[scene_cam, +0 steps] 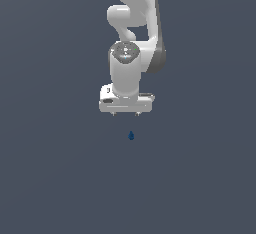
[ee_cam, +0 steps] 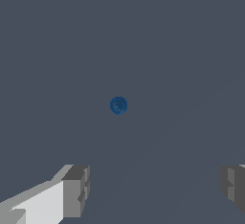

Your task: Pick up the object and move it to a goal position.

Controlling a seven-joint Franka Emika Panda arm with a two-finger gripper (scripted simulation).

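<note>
The object [scene_cam: 131, 136] is a tiny dark blue teardrop-like blob on the grey floor. It also shows in the wrist view [ee_cam: 118, 106] as a small blue round shape seen from above. My white gripper [scene_cam: 125, 113] hangs above it, a little toward the exterior view's left, and does not touch it. Its two grey fingertips [ee_cam: 76, 189] stand wide apart with nothing between them. The gripper [ee_cam: 154, 189] is open and empty.
The plain grey floor [scene_cam: 60, 168] fills both views. The white arm [scene_cam: 132, 23] rises behind the gripper to the top of the exterior view. No other objects or goal marker show.
</note>
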